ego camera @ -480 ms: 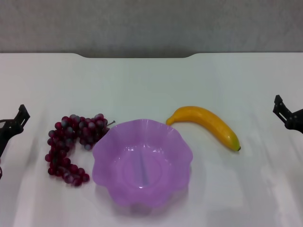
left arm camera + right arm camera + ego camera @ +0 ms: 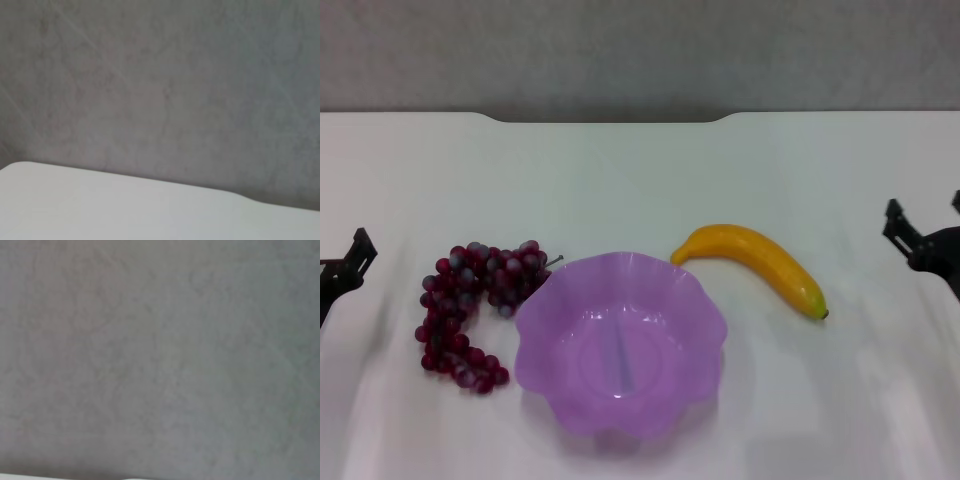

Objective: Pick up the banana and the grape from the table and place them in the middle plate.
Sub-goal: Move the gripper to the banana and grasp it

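While unheld, banana (image 2: 756,264) left of right end effector (image 2: 920,243)

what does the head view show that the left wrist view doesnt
Only the head view shows the work itself: the banana lying right of the middle plate, the grape bunch against the plate's left rim, the left gripper at the left edge and the right gripper at the right edge, both clear of the fruit. The left wrist view shows a close stretch of grey wall. Both share the white table and its far edge.
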`<state>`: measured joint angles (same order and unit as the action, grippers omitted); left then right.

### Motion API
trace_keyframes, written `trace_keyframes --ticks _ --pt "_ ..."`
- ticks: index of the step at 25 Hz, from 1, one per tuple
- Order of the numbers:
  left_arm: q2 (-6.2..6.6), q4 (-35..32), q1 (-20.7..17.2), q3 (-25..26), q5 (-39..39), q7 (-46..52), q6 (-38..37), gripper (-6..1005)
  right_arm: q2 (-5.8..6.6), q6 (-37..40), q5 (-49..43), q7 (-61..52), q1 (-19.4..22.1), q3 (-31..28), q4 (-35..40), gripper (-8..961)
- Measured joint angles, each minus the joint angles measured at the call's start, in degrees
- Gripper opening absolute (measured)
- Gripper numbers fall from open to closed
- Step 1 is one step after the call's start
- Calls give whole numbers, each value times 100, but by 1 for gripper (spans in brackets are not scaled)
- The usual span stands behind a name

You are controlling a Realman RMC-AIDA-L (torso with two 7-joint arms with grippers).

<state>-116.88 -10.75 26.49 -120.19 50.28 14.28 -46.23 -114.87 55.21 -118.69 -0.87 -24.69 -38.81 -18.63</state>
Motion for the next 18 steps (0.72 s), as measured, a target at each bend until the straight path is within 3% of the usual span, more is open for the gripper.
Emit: trace_keyframes --ticks 3,8,11,15,18 --pt "4 37 -11 -6 0 -6 47 816 192 -519 -75 -4 -15 -31 -410 888" --pt "7 39 -14 7 0 0 72 816 802 -1877 -305 -4 14 -235 -1632 887" --pt "8 39 -19 9 0 -8 72 816 1043 -2801 -681 4 74 -645 -2365 887" --pt "8 39 -21 11 0 -11 71 816 1077 -4538 -1654 37 311 -1787 -3336 886" --pt "8 38 -22 13 0 -13 71 816 865 -5906 -2283 174 383 -2662 -3870 885"
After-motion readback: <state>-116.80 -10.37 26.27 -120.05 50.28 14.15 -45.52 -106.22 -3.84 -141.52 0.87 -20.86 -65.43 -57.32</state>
